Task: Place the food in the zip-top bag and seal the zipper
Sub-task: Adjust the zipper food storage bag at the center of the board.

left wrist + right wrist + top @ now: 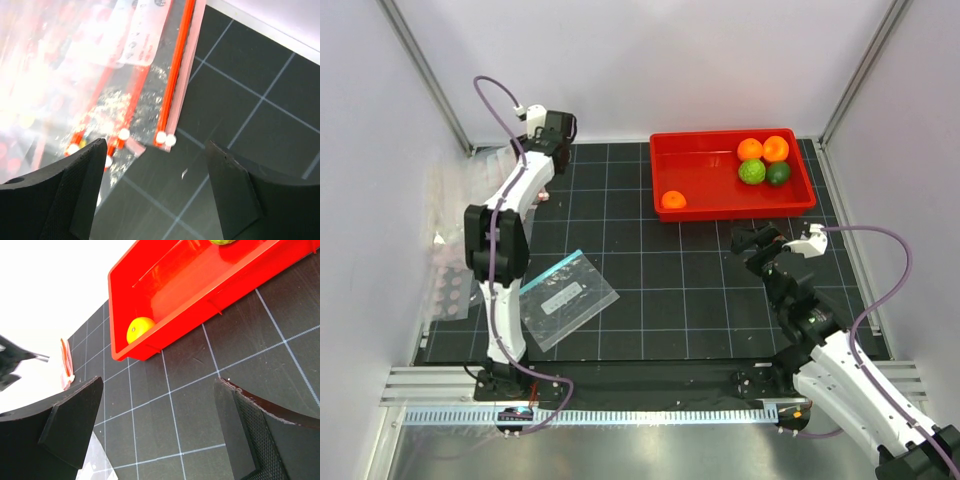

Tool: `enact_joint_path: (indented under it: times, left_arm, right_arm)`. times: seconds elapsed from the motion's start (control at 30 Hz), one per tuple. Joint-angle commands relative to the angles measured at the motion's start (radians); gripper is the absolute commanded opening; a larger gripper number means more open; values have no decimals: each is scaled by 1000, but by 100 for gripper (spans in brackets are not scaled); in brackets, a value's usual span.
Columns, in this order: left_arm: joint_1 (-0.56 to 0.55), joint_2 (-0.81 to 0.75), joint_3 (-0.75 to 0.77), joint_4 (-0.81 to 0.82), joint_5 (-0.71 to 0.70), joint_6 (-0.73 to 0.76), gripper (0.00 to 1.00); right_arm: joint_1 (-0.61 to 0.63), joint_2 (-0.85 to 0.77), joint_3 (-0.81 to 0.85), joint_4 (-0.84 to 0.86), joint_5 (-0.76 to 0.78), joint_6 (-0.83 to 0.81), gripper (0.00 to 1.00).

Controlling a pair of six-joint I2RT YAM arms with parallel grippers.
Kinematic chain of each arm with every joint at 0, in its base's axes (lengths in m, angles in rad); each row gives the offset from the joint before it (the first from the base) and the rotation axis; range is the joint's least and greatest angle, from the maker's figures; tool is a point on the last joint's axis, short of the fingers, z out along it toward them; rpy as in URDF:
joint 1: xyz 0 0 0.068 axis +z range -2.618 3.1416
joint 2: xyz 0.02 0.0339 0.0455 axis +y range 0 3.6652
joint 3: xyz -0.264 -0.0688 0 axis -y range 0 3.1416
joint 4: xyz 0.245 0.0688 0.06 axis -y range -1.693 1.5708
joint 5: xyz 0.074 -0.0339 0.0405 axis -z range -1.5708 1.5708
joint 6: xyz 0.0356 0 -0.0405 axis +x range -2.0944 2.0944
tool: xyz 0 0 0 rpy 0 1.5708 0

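Observation:
The food lies in a red tray (pixel 720 205): one orange fruit (pixel 673 200) at its near left, two orange fruits (pixel 750 149) (pixel 776 148), a bumpy light green one (pixel 752 171) and a dark green one (pixel 779 173) at its far right. Clear zip-top bags (pixel 470 185) with red-orange zippers (pixel 180 60) and a white label (pixel 145 35) lie stacked at the far left. My left gripper (pixel 157 185) is open and empty over the mat, just short of the zipper ends. My right gripper (pixel 157 425) is open and empty, near the tray's front; it also shows in the top view (pixel 755 240).
A clear pouch with a teal-blue edge (pixel 565 297) lies flat on the black gridded mat near the left arm's base. Its corner shows in the right wrist view (pixel 95 465). White walls and metal posts close in the mat on three sides.

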Motion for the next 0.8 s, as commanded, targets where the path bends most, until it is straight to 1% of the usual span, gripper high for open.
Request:
enact_joint_path:
  times: [0.0, 0.1, 0.2, 0.33, 0.47, 0.5, 0.67, 0.77]
  left_arm:
    - [35, 105, 95, 7, 19, 68, 78]
    - [75, 197, 209, -35, 67, 73, 73]
    - [94, 262, 275, -42, 64, 120, 72]
    - [97, 332, 342, -61, 11, 192, 72]
    - [98, 395, 398, -82, 58, 209, 73]
    - [98, 412, 433, -102, 63, 212, 72]
    - [100, 500, 488, -139, 29, 229, 72]
    - [117, 521, 488, -159, 46, 191, 68]
  right_arm:
    - [-2, -16, 35, 28, -10, 22, 100]
    - [-2, -11, 39, 28, -32, 30, 100]
    - [0, -11, 47, 19, -41, 33, 100]
    - [0, -13, 45, 21, -46, 41, 100]
    - [0, -14, 47, 21, -60, 44, 100]
    - [0, -17, 47, 19, -58, 45, 99]
    - [0, -27, 45, 19, -55, 44, 100]
    - [0, -27, 44, 19, -56, 48, 100]
